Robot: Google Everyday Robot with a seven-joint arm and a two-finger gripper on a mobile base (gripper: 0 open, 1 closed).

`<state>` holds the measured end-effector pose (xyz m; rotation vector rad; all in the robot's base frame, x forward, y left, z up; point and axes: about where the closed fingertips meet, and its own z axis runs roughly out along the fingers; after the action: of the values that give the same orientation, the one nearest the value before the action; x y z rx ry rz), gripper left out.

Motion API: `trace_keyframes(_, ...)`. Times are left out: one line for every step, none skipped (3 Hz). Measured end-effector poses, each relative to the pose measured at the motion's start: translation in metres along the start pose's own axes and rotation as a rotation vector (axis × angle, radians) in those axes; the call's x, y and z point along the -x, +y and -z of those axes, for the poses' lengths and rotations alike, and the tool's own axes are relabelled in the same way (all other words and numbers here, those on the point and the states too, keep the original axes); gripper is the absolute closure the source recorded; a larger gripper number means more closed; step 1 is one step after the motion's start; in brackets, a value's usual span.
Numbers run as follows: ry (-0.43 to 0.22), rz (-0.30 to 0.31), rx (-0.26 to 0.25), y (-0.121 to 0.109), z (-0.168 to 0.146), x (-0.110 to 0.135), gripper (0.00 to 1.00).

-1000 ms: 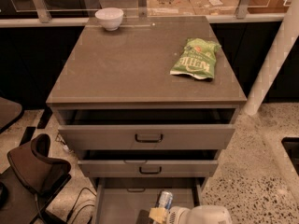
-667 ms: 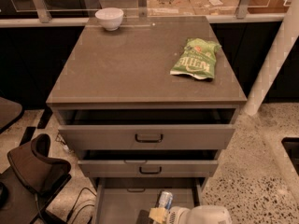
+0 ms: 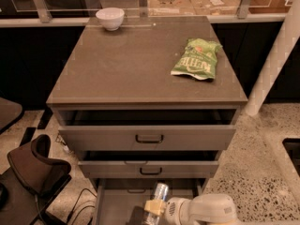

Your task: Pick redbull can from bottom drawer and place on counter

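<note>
A: Colour of counter [image 3: 140, 64]?
B: Grey-brown, matte. Snack bag [image 3: 196, 60] green, pale lettering; bowl [image 3: 110, 18] white.
A: Inside bottom drawer [image 3: 115, 203]?
B: Grey. Silver-blue redbull can [image 3: 160, 192]; gripper [image 3: 153, 209] shut around it, cream-yellow, on white arm [image 3: 206, 210].

A smooth, matt grey-brown counter [image 3: 126, 64] fills the centre, with a crinkly, glossy green plastic snack bag [image 3: 197, 60] at about two o'clock on it and a glossy white, ceramic-looking bowl [image 3: 110, 18] at eleven o'clock. At six o'clock of the view, the redbull can [image 3: 159, 193], shiny silver-blue metal, is being lifted out of the matt grey bottom drawer, and the gripper [image 3: 152, 209], shut around the can, has a smooth cream part joined to a smooth, faintly glossy white plastic-looking arm shell [image 3: 206, 210]. The floor [image 3: 253, 172] at four o'clock is speckled polished stone, and the upper drawer fronts carry dark matt loop handles [image 3: 149, 138].
</note>
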<state>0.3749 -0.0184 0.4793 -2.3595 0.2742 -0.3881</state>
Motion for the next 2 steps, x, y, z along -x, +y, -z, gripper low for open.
trace_keyframes(-0.005, 0.02, -0.062, -0.035, 0.019, -0.007, 1.0)
trace_keyframes(0.017, 0.072, -0.129, -0.068, 0.047, -0.017, 1.0)
